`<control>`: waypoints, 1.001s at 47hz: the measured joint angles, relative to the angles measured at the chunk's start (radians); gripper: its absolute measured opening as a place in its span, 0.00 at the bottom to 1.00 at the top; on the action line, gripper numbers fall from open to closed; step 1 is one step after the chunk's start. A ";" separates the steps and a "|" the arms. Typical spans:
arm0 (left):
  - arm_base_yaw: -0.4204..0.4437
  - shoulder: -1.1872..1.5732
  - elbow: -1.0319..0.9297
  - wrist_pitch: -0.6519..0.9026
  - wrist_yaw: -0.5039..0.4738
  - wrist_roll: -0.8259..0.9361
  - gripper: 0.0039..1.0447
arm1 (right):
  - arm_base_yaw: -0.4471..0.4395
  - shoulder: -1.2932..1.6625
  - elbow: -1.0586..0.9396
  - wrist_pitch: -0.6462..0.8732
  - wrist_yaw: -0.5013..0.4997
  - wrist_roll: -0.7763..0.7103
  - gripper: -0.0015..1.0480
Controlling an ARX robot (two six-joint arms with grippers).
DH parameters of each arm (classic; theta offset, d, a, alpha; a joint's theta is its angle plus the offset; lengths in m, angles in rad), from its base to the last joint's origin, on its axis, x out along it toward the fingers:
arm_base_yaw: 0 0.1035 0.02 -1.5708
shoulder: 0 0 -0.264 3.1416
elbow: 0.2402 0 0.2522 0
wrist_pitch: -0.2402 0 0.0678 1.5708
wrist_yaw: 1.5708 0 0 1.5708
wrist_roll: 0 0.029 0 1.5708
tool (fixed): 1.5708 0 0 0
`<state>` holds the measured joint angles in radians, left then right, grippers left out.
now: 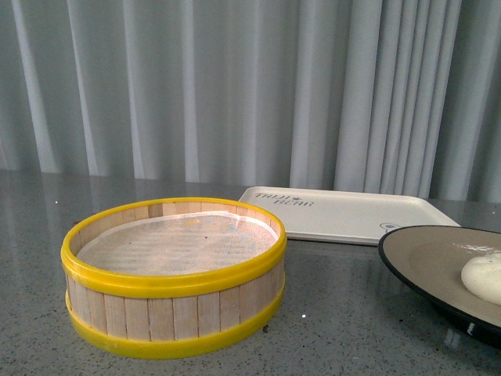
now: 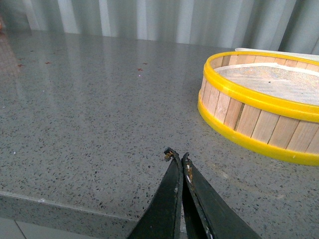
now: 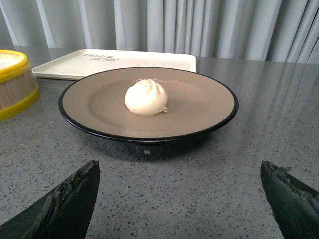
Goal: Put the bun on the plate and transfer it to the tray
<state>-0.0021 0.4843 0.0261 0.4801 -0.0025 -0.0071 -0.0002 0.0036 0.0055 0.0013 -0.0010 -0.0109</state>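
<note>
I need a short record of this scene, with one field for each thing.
dish: round beige plate with black rim, on grey speckled table
food: small white pleated steamed bun, at the plate's middle
target: flat cream rectangular tray, behind the plate
basket: yellow-rimmed wooden steamer basket, no bun inside
left pincer: shut, holds nothing
right pincer: open, facing the plate

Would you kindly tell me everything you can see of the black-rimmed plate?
The plate is wide, round and shallow, with a matte beige-grey inside, a black rim, a black underside and a raised black foot. It stands level on the speckled grey countertop, right of the steamer basket and nearer the robot than the tray, not on it. The bun sits near its centre. The open right gripper faces it without touching.
</note>
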 joint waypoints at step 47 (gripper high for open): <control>0.000 -0.480 0.000 -0.476 0.002 0.001 0.04 | 0.000 0.000 0.000 0.000 0.000 0.000 0.92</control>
<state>-0.0021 0.0040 0.0261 0.0040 -0.0006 -0.0063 -0.0002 0.0036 0.0055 0.0013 -0.0013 -0.0109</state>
